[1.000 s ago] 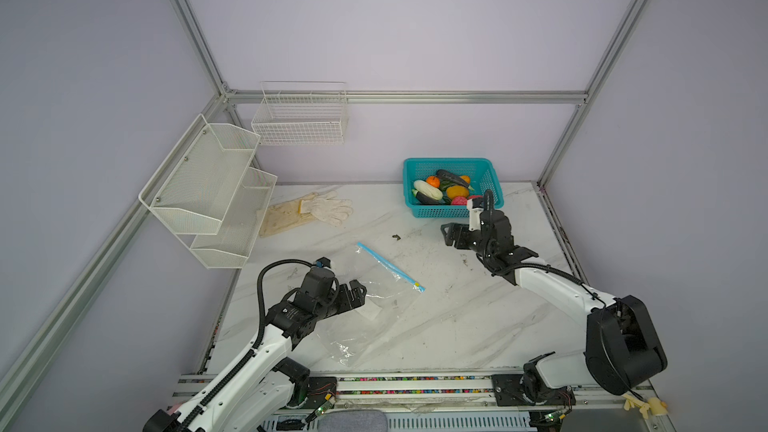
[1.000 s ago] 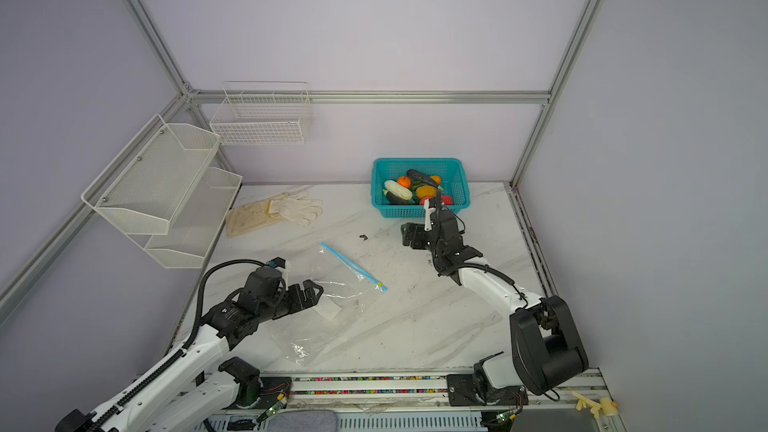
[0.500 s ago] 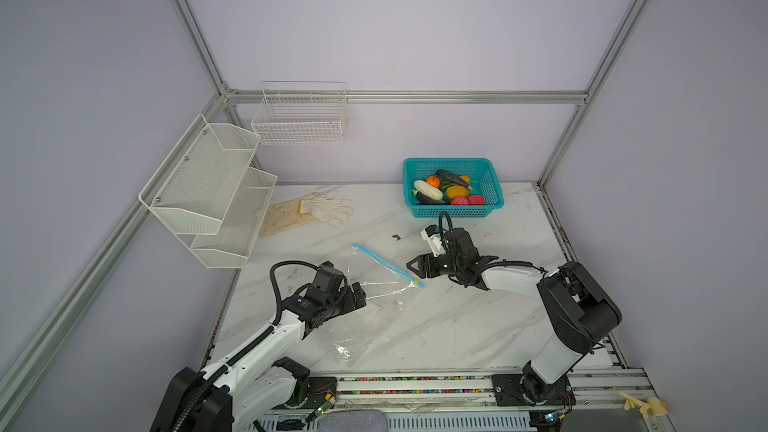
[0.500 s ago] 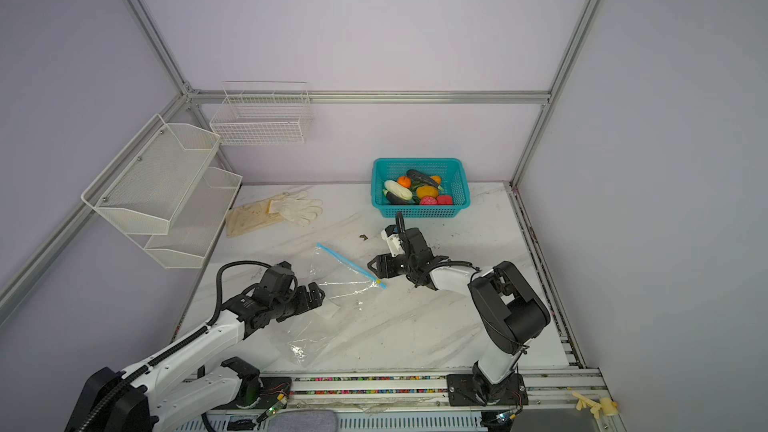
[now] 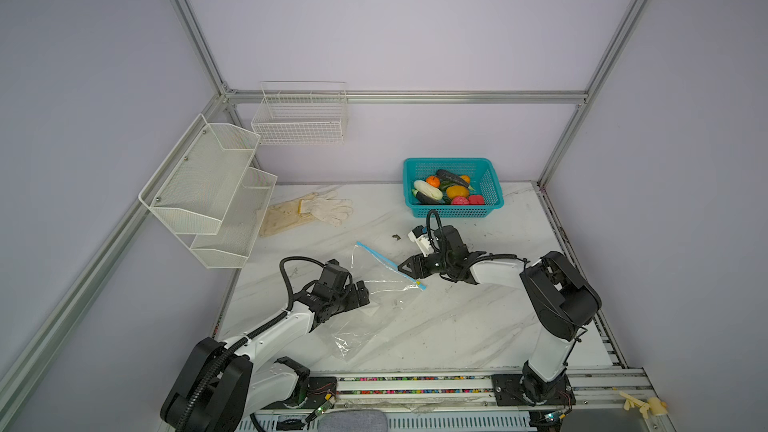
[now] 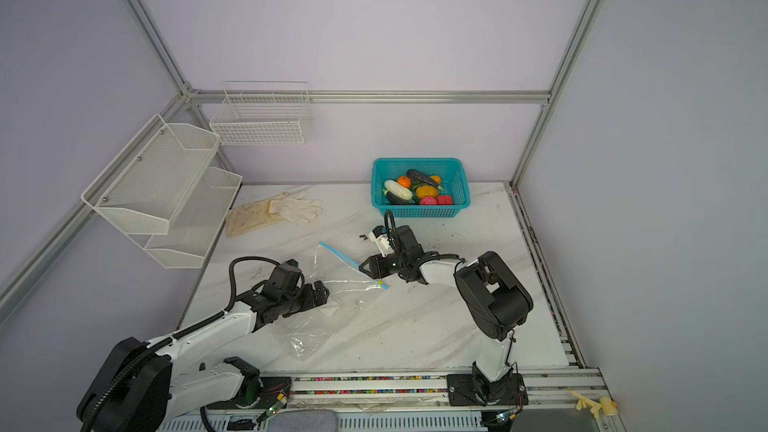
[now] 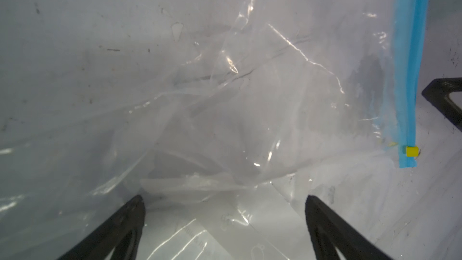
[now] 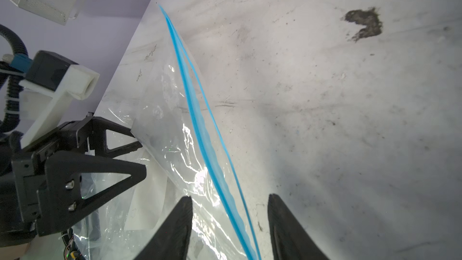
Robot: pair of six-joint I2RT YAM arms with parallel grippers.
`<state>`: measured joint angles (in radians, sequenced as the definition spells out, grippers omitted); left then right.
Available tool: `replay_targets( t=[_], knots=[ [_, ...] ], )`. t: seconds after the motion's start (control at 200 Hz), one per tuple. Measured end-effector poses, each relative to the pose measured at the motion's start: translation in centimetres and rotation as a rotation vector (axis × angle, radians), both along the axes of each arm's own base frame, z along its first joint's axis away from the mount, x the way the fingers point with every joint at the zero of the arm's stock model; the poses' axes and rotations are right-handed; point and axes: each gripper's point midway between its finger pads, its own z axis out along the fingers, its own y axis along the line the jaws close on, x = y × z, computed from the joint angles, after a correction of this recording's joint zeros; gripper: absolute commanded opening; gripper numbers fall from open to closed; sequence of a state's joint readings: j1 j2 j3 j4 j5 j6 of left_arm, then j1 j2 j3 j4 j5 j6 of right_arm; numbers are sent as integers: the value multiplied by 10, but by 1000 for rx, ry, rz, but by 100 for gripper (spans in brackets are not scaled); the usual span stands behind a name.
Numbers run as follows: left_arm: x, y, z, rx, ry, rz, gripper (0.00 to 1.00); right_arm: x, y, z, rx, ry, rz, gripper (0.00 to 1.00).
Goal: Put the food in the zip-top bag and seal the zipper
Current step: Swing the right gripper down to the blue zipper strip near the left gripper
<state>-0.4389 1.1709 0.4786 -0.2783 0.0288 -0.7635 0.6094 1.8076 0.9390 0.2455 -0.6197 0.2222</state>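
Zip-top bag (image 5: 386, 299) lies crumpled on the table (image 5: 465, 326). At the bag's near left side the left tool (image 5: 365, 295) is over the clear plastic, its fingers spread wide and pinching nothing. Along the bag's far edge runs the zipper (image 5: 388, 263), with the yellow slider (image 7: 412, 151) at its right end. Near that end the right tool (image 5: 402, 268) stands half spread, with the blue strip passing between its fingers. Beyond the bag, the food (image 5: 449, 191) sits in a teal basket (image 5: 457, 212).

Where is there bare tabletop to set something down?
Front right: bare table between the bag and the right arm's base. Also the back strip between the glove and the basket. Crowded mid-table: left gripper and right gripper at the bag.
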Motion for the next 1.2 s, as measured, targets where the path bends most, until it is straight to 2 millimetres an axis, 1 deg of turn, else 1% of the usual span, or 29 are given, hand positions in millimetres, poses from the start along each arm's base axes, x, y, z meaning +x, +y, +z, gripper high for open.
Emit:
replay_targets(
  t=[0.205,0.325,0.415,0.515,0.64,0.73,0.875,0.955,1.105,1.2],
  knots=[
    [6,-3,0,6,-22,-19,99,-7,4,-1,5,3,38,42],
    [9,-3,-1,15,-34,-31,99,-8,4,-1,7,4,43,41],
    [11,-4,-1,21,-43,-38,99,-9,5,-1,5,1,47,37],
    [14,-4,-2,26,-53,-45,99,-9,4,-3,2,4,48,36],
    [17,-6,-2,31,-62,-55,99,-10,5,-8,-9,11,52,36],
    [19,-6,-2,35,-70,-61,99,-11,5,-16,-28,24,52,35],
    [23,-8,-2,41,-76,-69,99,-2,7,-22,-56,21,41,34],
    [24,-8,-2,42,-79,-71,99,2,7,-22,-67,11,31,35],
    [24,-8,-2,44,-81,-74,99,15,8,-16,-84,-22,0,36],
    [24,-8,-2,44,-81,-74,99,27,8,-8,-104,-57,-31,37]
  ],
)
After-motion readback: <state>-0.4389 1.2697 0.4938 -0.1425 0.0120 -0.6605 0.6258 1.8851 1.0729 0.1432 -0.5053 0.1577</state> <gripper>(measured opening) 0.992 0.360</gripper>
